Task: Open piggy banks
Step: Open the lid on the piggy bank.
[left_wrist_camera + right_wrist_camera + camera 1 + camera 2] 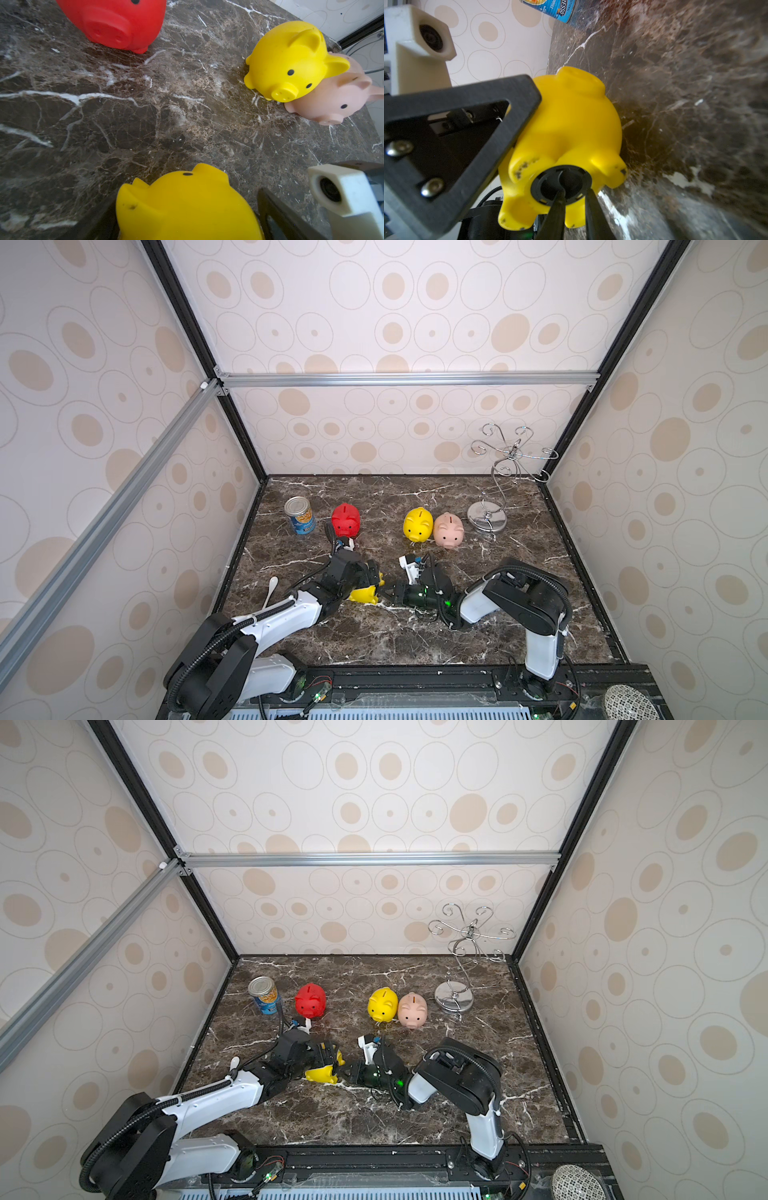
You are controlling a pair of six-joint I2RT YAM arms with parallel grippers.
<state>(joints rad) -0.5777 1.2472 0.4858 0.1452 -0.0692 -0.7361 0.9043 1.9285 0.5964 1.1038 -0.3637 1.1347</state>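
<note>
1. The room is a boxed-in cell. The walls [395, 302] are papered cream with beige ovals and rings, with black posts in the corners. An aluminium rail [407, 379] runs across the back wall and another slants down the left wall.
2. The surface is a dark brown marble-look tabletop [415, 635] with white veins all over it.
3. Both top views show the same back row, left to right: a blue-labelled tin can [299, 515], then the red piggy bank [345, 520], then a gap. After that comes the standing yellow piggy bank [417, 524], right up against the pink piggy bank [449, 530]. A chrome wire stand [486, 519] sits in the back right corner. All three pigs are upright with snouts toward the robot.
4. The tipped yellow piggy bank [363, 594] is front and centre between the two arms. It's on its side, belly and feet facing the right one.
5. The left gripper [369, 581] has its jaws spread wide around that pig's body. In the right wrist view its black finger [525, 93] lies flat on the pig's side, so it's holding it.
6. The right gripper [575, 197] is narrow. One tip is in the hollow of the black plug [536, 187] in the belly and the other is outside its rim, not pinching it yet. The plug is seated in the pig.
7. There's a small white spoon-like thing [272, 585] near the table's left edge.
</note>
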